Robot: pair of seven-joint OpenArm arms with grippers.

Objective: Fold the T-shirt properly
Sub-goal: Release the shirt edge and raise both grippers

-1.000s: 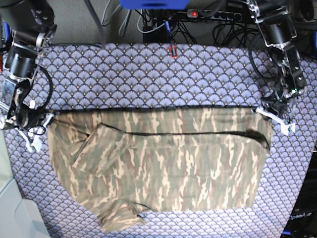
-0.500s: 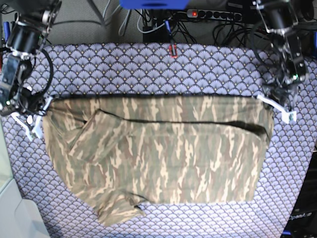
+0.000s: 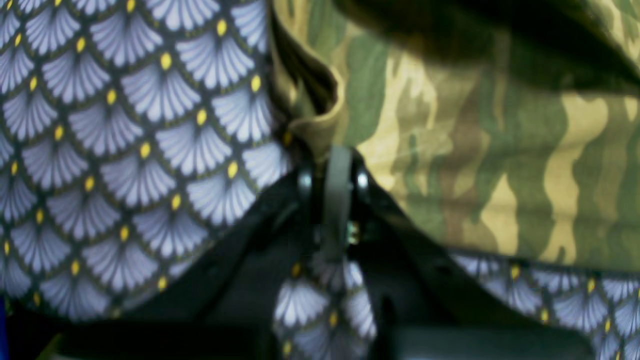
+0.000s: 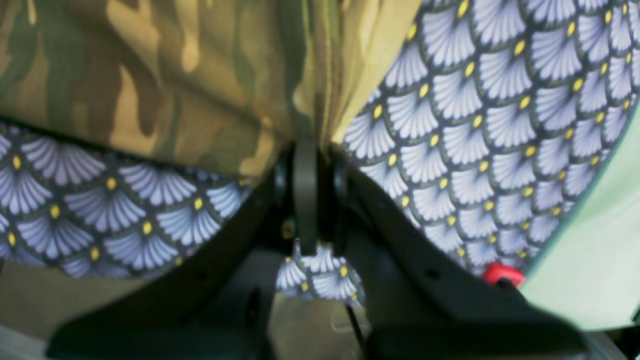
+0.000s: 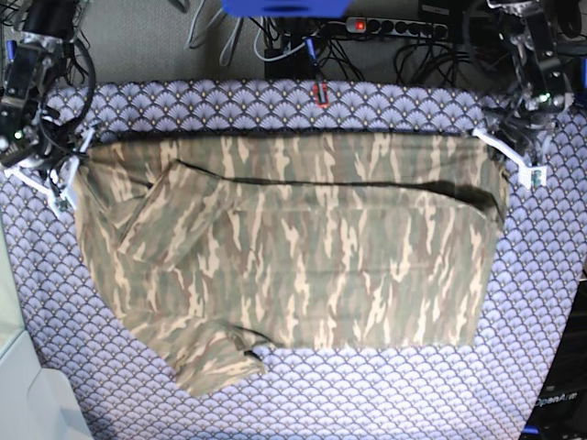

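Observation:
The camouflage T-shirt lies spread across the purple scale-patterned table cloth, with a folded-over flap along its far edge and a sleeve at the near left. My left gripper is shut on the shirt's far right corner. In the left wrist view the gripper pinches the cloth edge. My right gripper is shut on the shirt's far left corner. In the right wrist view the gripper clamps bunched cloth.
A power strip and cables lie behind the table's far edge. A red-marked object sits on the cloth at the far middle. A pale surface borders the table at the left.
Both grippers have pulled the shirt's far edge away toward the back of the table. The whole shirt has slid that way and its upper part is held higher.

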